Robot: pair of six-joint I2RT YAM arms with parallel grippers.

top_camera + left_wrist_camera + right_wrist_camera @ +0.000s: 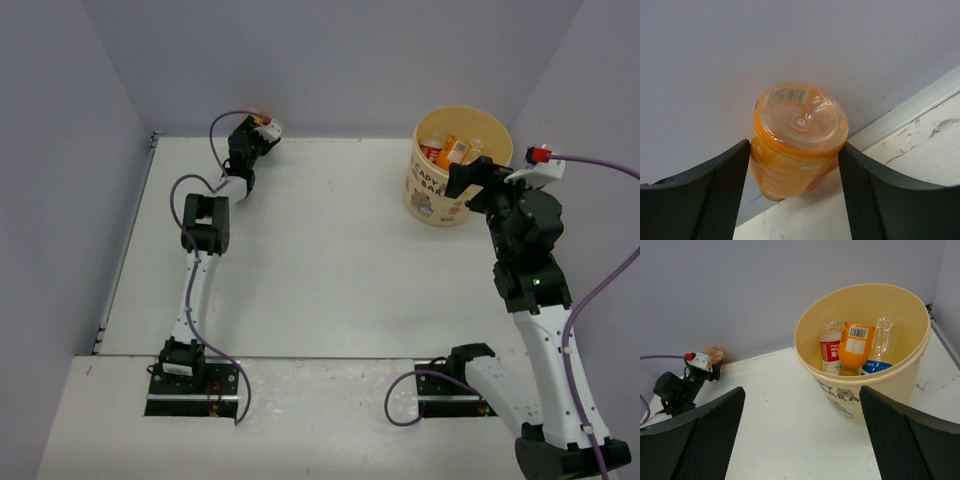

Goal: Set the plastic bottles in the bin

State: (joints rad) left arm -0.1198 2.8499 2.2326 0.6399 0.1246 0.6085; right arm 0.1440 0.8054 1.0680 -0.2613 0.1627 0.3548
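Left wrist view: the left gripper (794,146) appeared to pinch a stubby orange bottle (800,120) that lay tilted against the back wall (790,40), well apart from the bin (920,365). The bottle's smooth round flanks could slip or pivot on lifting. The right gripper (801,390) hung spread and empty near the bin, risking a collision at delivery.

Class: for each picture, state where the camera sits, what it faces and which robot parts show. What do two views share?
Top: above, behind the bases, looking down at the table; both arms show.
Left wrist: on the left gripper, facing the wall; fingers grip an orange bottle.
Right wrist: on the right gripper, facing the bin; open fingers, left arm show.
Shared: top and right wrist show the bin.
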